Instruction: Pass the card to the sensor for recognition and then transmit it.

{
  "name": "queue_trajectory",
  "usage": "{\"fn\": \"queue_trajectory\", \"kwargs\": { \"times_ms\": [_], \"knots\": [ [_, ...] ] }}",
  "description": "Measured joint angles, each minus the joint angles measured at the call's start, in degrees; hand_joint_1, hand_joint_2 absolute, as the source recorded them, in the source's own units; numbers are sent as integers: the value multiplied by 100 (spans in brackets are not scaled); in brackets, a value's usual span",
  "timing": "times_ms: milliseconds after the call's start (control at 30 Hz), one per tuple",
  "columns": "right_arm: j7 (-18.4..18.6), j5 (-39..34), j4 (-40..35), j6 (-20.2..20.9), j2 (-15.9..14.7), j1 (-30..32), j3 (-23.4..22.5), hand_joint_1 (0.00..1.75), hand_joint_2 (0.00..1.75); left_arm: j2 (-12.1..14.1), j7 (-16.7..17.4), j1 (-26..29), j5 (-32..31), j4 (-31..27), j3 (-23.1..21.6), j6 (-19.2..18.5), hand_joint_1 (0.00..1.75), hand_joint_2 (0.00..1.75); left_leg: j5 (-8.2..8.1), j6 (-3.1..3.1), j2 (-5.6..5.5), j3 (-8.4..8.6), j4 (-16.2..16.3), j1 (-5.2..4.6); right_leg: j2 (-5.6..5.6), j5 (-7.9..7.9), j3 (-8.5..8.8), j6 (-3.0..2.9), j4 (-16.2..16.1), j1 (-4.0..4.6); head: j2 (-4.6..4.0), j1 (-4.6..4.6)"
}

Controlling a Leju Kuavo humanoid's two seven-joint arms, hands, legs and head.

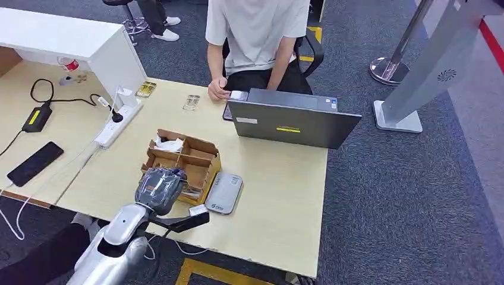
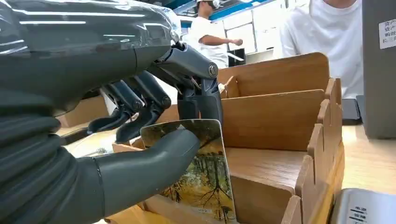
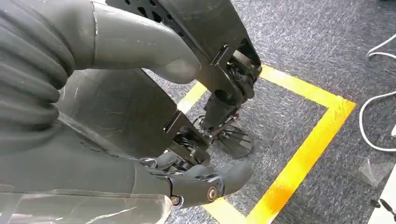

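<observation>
The robot's left hand [image 1: 159,189] hangs over the near end of the wooden divider box [image 1: 199,155] on the pale table [image 1: 279,196], and the left wrist view shows what it holds: a card [image 2: 205,179] printed with yellow autumn trees, pinched between the thick grey thumb [image 2: 154,161] and the darker fingers [image 2: 140,100] curled behind it. The card stands nearly upright, its lower edge down inside a near compartment of the box. Just beside the box at its 3 o'clock lies the flat grey sensor [image 1: 224,193], close to the table's near edge and apart from the card. At the box's 2 o'clock sits a dark laptop [image 1: 292,122], and behind it, at the table's far side, a person in a white shirt [image 1: 257,29] rests a hand [image 1: 219,90] on the tabletop. At the box's 9 to 10 o'clock a white power strip [image 1: 117,122] lies along the table's left edge, and a black phone [image 1: 35,162] sits farther out on the adjoining desk. The right hand [image 3: 205,182] hangs low beside the robot's body over grey carpet marked with yellow tape [image 3: 303,140], its fingers curled in around nothing.
</observation>
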Motion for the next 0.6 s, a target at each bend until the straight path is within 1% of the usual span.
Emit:
{"fn": "queue_trajectory", "kwargs": {
  "times_ms": [133, 367, 600],
  "knots": [
    [31, 0, 0, -44, 0, 0, -2, 0, 175, -26, 48, 5, 15, 0, 30, 118, 175, 175, 0, 0, 0, 0, 0, 0, 0, 0, 0, 0, 0, 0, 0, 0],
    [35, 2, 0, -66, 0, 0, -2, 0, 175, -33, 61, 8, -9, -31, 44, 151, 175, 175, 0, 0, 0, 0, 0, 0, 0, 0, 0, 0, 0, 0, 0, 0],
    [20, 7, 0, -46, -2, 2, -2, 0, 175, -28, 27, 29, -2, -225, 48, 160, 175, 175, 0, 0, 0, 0, 0, 0, 0, 0, 1, 0, 0, 0, 0, 0]
  ]
}}
